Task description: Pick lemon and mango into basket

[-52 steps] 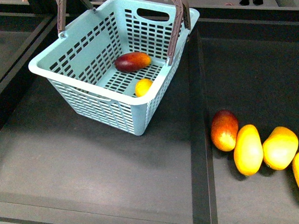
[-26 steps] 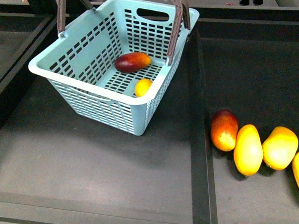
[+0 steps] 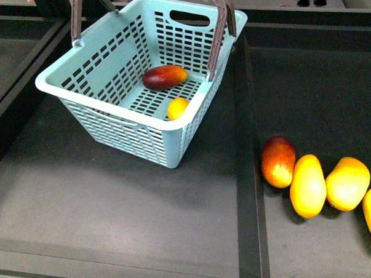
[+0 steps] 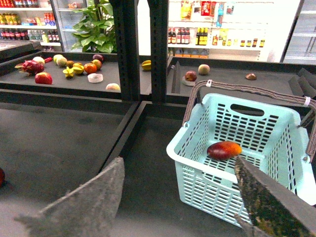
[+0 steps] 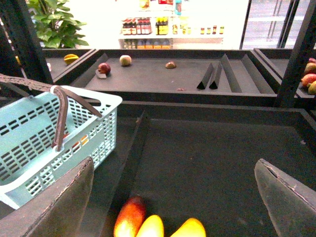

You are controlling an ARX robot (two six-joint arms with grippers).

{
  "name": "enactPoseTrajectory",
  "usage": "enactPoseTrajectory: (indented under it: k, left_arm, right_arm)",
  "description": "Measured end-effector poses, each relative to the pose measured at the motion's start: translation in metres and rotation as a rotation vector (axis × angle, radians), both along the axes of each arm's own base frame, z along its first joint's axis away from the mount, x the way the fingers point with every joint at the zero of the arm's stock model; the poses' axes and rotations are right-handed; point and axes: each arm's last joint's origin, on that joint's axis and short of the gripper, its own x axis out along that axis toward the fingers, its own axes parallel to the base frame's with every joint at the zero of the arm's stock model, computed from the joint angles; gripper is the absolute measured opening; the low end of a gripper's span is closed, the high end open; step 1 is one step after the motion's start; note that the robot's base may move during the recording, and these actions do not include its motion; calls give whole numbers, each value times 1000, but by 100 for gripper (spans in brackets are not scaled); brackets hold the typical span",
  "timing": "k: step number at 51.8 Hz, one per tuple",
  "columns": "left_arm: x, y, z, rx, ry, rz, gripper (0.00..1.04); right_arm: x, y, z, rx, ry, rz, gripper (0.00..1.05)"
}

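Observation:
The teal basket [image 3: 111, 127] stands on the dark shelf at the upper left of the front view. Inside it lie the dark red mango [image 3: 164, 76] and, nearer the front wall, the small yellow lemon [image 3: 178, 107]. The left wrist view also shows the basket [image 4: 197, 185] with the mango [image 4: 224, 149] on its floor; the lemon is hidden there. My left gripper [image 4: 180, 197] is open, held back from the basket. My right gripper [image 5: 173, 197] is open over the neighbouring bay, with the basket [image 5: 29, 163] to one side. Neither arm shows in the front view.
A red-and-yellow fruit [image 3: 278, 161] and three plain yellow-orange fruits [image 3: 307, 185] lie in the right bay, also below the right gripper [image 5: 130, 217]. A raised divider [image 3: 246, 173] separates the bays. Far shelves hold more fruit [image 4: 74, 69]. Brown handles [image 3: 220, 26] stand above the basket.

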Motion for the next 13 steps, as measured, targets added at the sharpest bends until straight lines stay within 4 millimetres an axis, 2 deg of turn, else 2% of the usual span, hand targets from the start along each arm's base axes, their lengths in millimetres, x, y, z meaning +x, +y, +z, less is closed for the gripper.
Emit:
enactPoseTrajectory:
  k: [7, 13]
  left_arm:
    - [0, 0, 0, 0, 0, 0, 98]
    - [0, 0, 0, 2, 0, 0, 98]
  right_arm:
    - [0, 0, 0, 0, 0, 0, 96]
    - [0, 0, 0, 0, 0, 0, 96]
